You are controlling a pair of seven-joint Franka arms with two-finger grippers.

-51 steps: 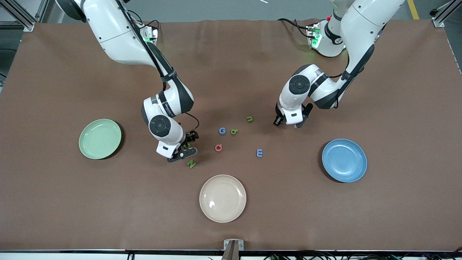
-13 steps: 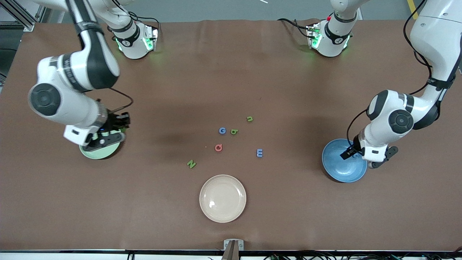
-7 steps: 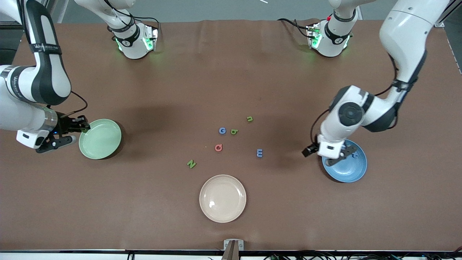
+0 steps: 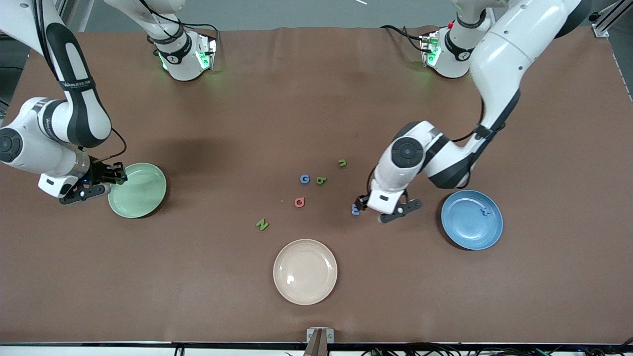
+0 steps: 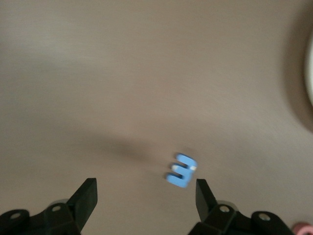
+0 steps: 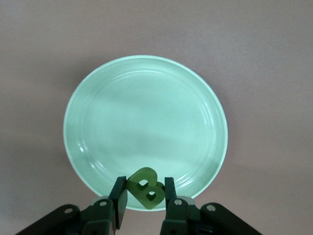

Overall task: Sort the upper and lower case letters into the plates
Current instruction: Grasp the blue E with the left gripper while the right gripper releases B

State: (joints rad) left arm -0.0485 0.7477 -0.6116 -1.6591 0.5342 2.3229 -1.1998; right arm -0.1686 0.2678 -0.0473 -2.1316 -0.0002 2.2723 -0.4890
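My right gripper (image 4: 106, 182) hangs over the rim of the pale green plate (image 4: 141, 195) at the right arm's end, shut on a green letter B (image 6: 145, 188); the plate (image 6: 146, 112) under it holds nothing. Low over the table's middle, my left gripper (image 4: 382, 206) stands open. A blue letter E (image 5: 182, 170) lies flat close to one of its fingers (image 5: 203, 193). The blue plate (image 4: 465, 232) holds one blue letter (image 4: 486, 211). Loose on the table lie a green u (image 4: 342, 162), a blue G (image 4: 304, 179), a green b (image 4: 321, 180), a red-pink a (image 4: 299, 201) and a green N (image 4: 262, 225).
A cream-beige plate (image 4: 305, 271) sits nearer the front camera than the loose letters, with nothing on it. The brown table cover (image 4: 316, 99) runs wide and bare toward the arms' bases.
My left arm swung from the blue plate to the table's middle, leaving a blue letter in that plate. My right gripper with the green B edged closer to the green plate's rim.
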